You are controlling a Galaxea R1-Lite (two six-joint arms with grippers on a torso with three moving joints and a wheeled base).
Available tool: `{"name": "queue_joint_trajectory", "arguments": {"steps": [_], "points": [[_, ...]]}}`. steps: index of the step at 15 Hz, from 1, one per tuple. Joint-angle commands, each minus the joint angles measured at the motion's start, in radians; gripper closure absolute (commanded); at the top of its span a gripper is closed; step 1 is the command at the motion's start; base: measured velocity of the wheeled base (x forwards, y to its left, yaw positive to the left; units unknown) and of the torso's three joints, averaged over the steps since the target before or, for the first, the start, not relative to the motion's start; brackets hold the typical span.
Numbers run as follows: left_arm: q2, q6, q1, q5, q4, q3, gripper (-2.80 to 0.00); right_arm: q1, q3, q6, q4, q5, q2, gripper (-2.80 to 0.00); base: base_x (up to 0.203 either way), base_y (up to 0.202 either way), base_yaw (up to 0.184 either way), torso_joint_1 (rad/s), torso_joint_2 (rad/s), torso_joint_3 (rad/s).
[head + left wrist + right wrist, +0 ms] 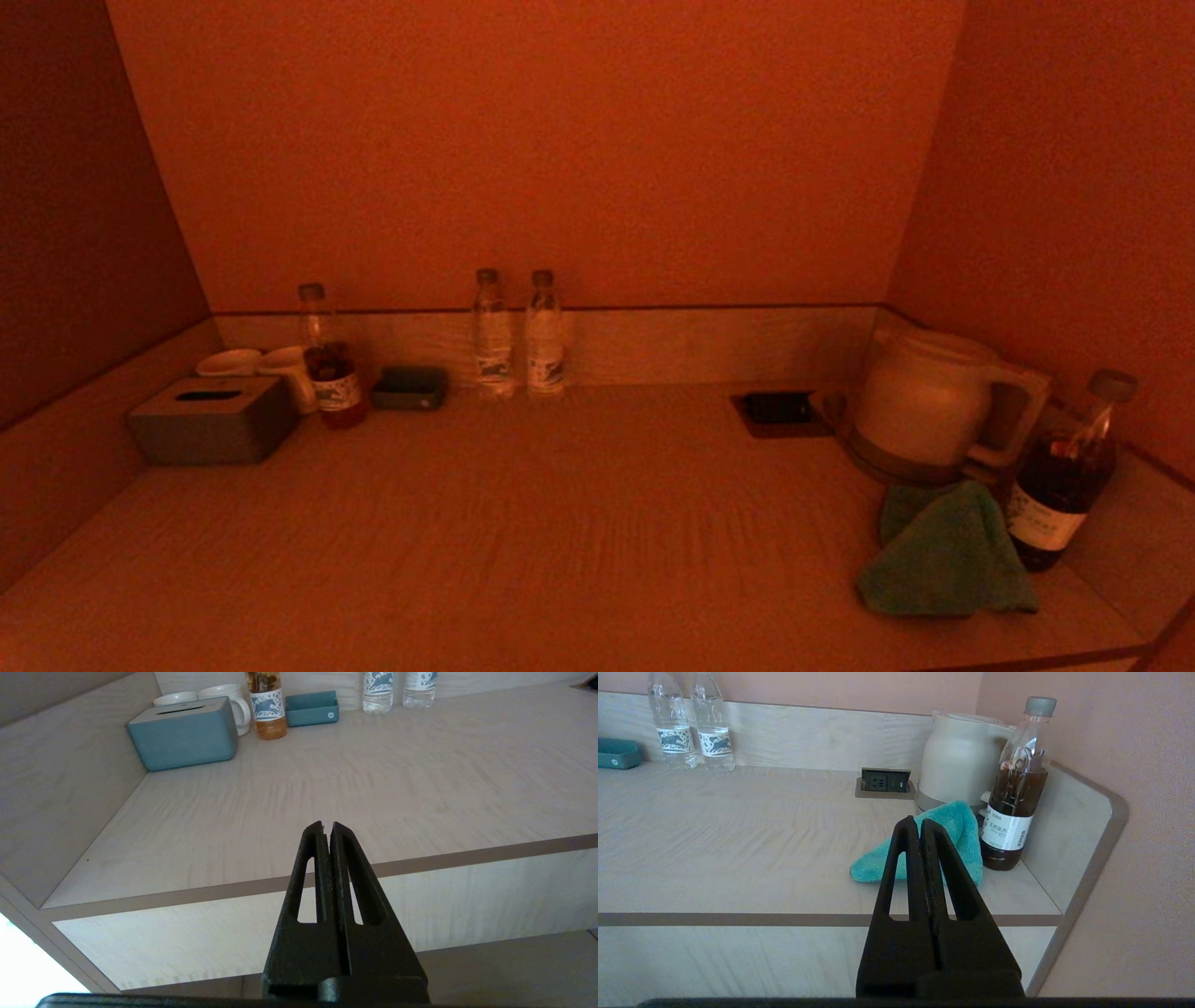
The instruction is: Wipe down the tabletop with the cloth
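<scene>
The green cloth (948, 555) lies crumpled on the pale wood-grain tabletop (560, 523) at the near right, just in front of the pale kettle (924, 401) and beside a dark drink bottle (1064, 481). It also shows in the right wrist view (962, 833). My right gripper (920, 822) is shut and empty, held off the table's front edge, short of the cloth. My left gripper (326, 826) is shut and empty, held off the front edge on the left side. Neither gripper shows in the head view.
A teal tissue box (215, 420), two mugs (266, 366), a drink bottle (329, 359) and a small dark tray (409, 387) stand at the back left. Two water bottles (518, 336) stand at the back middle. A socket panel (780, 411) is set near the kettle.
</scene>
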Motion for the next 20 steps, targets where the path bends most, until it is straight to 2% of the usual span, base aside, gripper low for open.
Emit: {"name": "queue_joint_trajectory", "arguments": {"steps": [1, 6, 11, 20], "points": [[0.000, 0.001, 0.000, -0.001, 0.000, 0.000, 0.00, 0.000, 0.004, -0.001, 0.000, 0.000, -0.001, 0.00, 0.000, 0.000, 0.000, 0.000, 0.00, 0.000], [0.000, 0.001, 0.000, -0.001, 0.000, 0.000, 0.00, 0.000, 0.008, 0.004, -0.046, 0.003, -0.001, 0.00, 0.000, 0.000, 0.000, 0.000, 0.00, 0.000], [0.000, 0.001, 0.001, -0.001, 0.000, 0.000, 0.00, 0.000, 0.123, -0.005, -0.202, 0.009, -0.001, 0.00, 0.000, 0.000, 0.000, 0.000, 0.00, 0.000], [0.000, 0.001, 0.000, -0.001, 0.000, 0.000, 0.00, 0.000, 0.143, 0.005, -0.193, 0.009, -0.001, 0.00, 0.000, 0.000, 0.000, 0.000, 0.00, 0.000]]}}
